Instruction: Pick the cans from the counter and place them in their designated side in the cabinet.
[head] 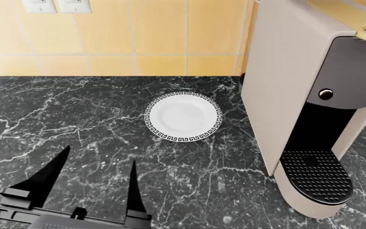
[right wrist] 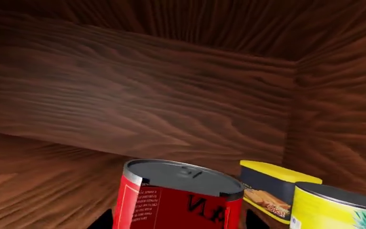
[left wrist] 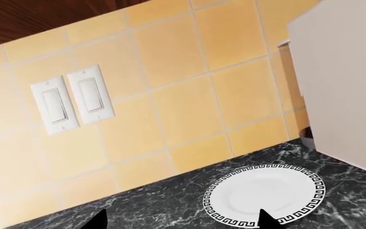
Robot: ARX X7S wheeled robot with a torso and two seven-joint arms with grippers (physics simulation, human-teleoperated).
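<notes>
Between the right gripper's (right wrist: 179, 220) two dark fingertips, just showing low in the right wrist view, the red can (right wrist: 177, 198) is sitting upright inside the wooden cabinet (right wrist: 138, 95); the tips are flanking it, but I cannot tell whether they are squeezing it or have let go. Just beside it, nearer the cabinet's side wall, the yellow can (right wrist: 335, 207) is standing, with a dark box with a yellow lid (right wrist: 275, 188) behind. Releasing well would mean opening gently and backing straight out, so neither tin tips. Both cans are smooth cylinders with flat grey lids and glossy labels. Over the counter (head: 94, 119), the left gripper (head: 97, 179) is hovering wide and empty, with the white plate (head: 183, 117) ahead of it.
</notes>
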